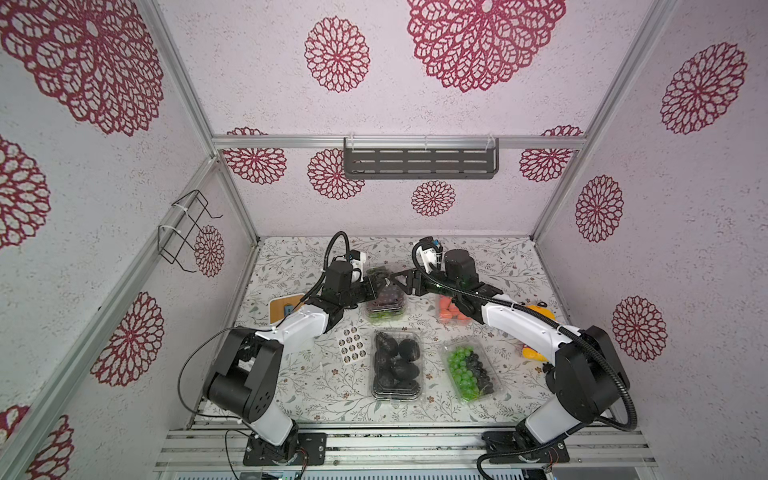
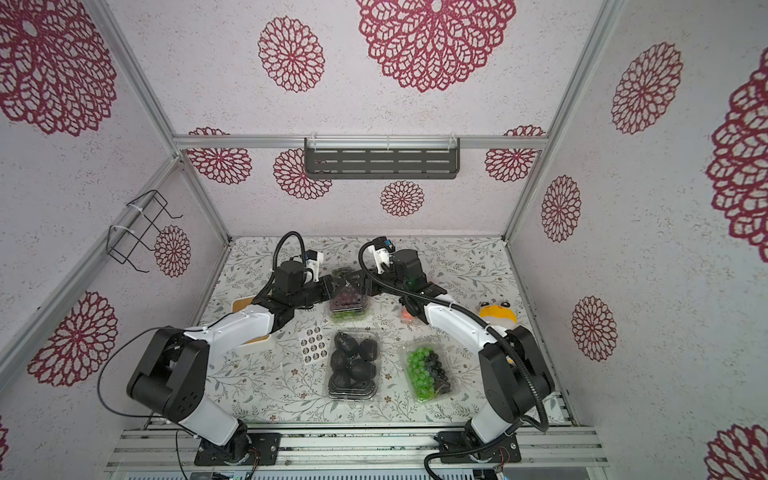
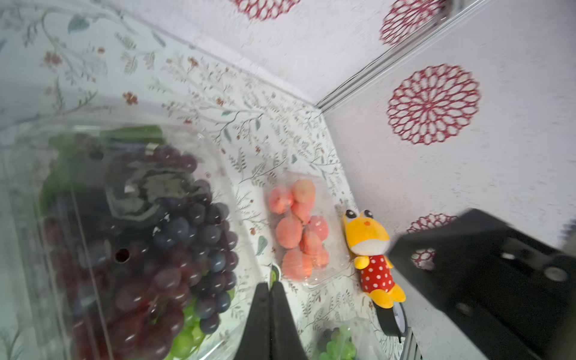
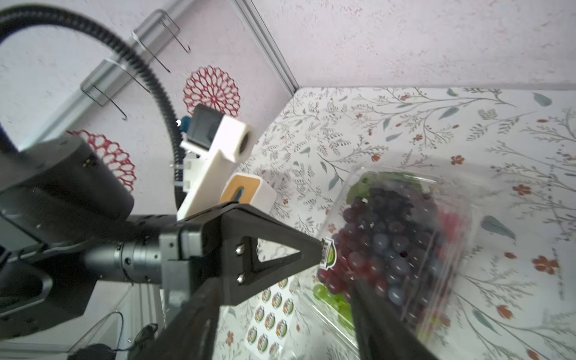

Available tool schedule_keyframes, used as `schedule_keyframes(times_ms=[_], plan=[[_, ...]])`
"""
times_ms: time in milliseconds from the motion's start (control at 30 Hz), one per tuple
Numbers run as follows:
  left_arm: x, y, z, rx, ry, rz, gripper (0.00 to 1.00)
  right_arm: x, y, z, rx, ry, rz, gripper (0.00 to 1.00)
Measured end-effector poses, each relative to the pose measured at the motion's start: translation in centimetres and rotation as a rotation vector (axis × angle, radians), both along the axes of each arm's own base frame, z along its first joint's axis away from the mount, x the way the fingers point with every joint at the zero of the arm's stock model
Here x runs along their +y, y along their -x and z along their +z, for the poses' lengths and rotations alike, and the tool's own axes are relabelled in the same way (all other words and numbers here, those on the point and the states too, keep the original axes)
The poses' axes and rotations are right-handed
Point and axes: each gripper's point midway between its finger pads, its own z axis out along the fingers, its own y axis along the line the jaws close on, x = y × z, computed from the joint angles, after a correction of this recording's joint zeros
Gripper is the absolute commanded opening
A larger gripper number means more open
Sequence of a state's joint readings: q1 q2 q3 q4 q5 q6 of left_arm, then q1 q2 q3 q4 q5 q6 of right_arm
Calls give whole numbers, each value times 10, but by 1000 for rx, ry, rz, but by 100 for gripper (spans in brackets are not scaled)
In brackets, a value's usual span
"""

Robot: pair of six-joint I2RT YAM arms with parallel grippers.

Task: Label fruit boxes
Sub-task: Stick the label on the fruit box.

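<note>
we hold one sticker in the shut left jaws by the purple grape box at the back of the surface, right jaws apart and empty; we see no box labelled yet

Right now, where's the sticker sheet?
In both top views the sticker sheet lies flat on the table, just left of the black-fruit box and nearer the bases than the purple-grape box.
</note>
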State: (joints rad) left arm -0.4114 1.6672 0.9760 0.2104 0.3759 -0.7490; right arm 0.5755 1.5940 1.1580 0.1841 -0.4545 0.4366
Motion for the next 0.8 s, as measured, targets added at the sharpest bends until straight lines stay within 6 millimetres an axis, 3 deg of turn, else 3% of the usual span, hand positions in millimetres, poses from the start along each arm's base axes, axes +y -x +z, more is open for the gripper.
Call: schedule_keyframes(times_ms=[33, 200, 533, 800], plan=[[0, -3, -8, 21, -13, 6, 0, -1, -1, -1, -1, 22, -4, 36], [2, -10, -30, 94, -63, 27, 0, 1, -12, -3, -4, 79, -10, 23], [1, -24, -48, 155, -158, 39, 0, 4, -19, -55, 123, 174, 4, 24], [-2, -30, -61, 198, -248, 38, 0, 7, -19, -48, 116, 174, 23, 22]])
